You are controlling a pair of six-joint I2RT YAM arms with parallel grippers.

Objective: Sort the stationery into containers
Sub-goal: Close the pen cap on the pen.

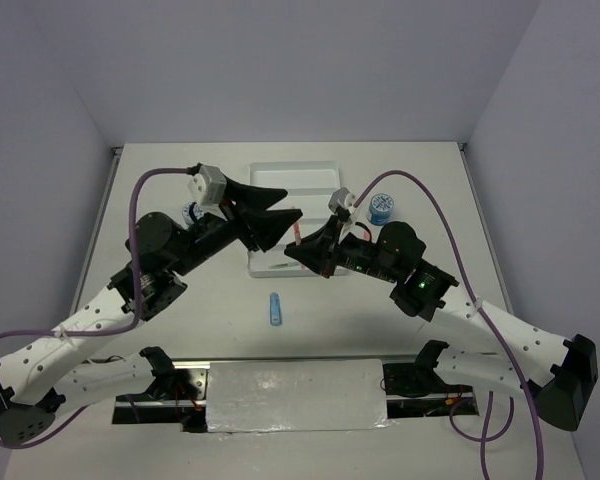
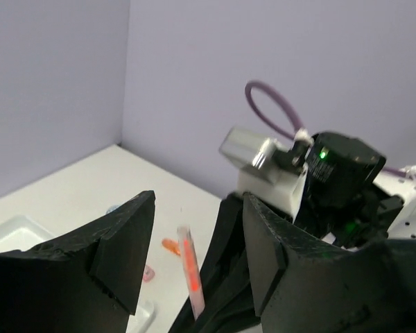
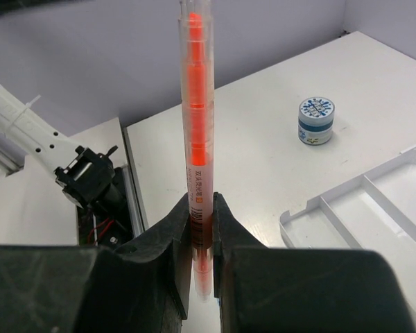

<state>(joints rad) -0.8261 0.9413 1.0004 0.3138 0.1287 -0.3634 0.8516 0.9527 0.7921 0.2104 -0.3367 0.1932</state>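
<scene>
The right gripper point(image 3: 201, 205) pinches an orange pen point(image 3: 196, 104) low on its clear barrel, holding it upright. A line of small dark print sits just above the fingers, too fine to read. The left gripper point(image 2: 197, 201) is spread wide, with the pen's upper end beyond its fingertips, not touching them. Beyond the right gripper's fingers stands a blue-white patterned tub point(image 3: 316, 120), and beside them is the white tray point(image 3: 312, 208), its long compartments showing. A white-blue tube point(image 1: 275, 308) lies on the table nearer the arm bases.
</scene>
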